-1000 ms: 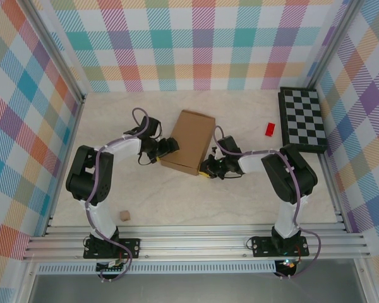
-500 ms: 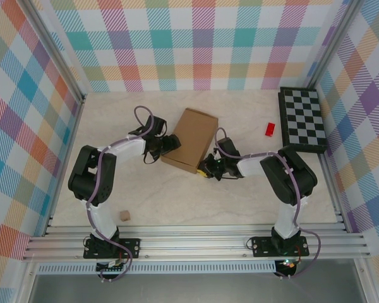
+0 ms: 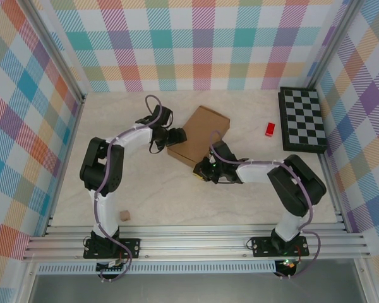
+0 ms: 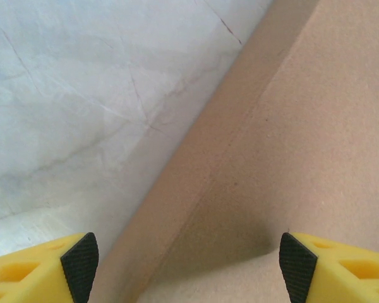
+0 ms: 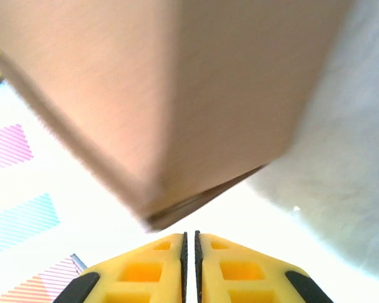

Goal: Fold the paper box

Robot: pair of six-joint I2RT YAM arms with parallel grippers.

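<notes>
The paper box (image 3: 200,134) is a closed brown cardboard box lying askew in the middle of the table. My left gripper (image 3: 176,136) is at its left edge, open wide. In the left wrist view the box (image 4: 297,126) lies right under the left gripper (image 4: 189,268), one fingertip (image 4: 79,262) over the table and the other over the box top. My right gripper (image 3: 201,171) sits at the box's near corner. In the right wrist view the right gripper (image 5: 189,243) is shut with nothing in it, just short of the box's corner (image 5: 177,95).
A black-and-white checkered board (image 3: 301,118) lies at the back right, with a small red block (image 3: 270,129) to its left. A tiny tan cube (image 3: 124,215) sits near the front left. Plaid walls close in the table on three sides.
The box has turned clockwise and shifted a little back and right. My left gripper moved right and back along its edge. My right gripper stayed at the near corner.
</notes>
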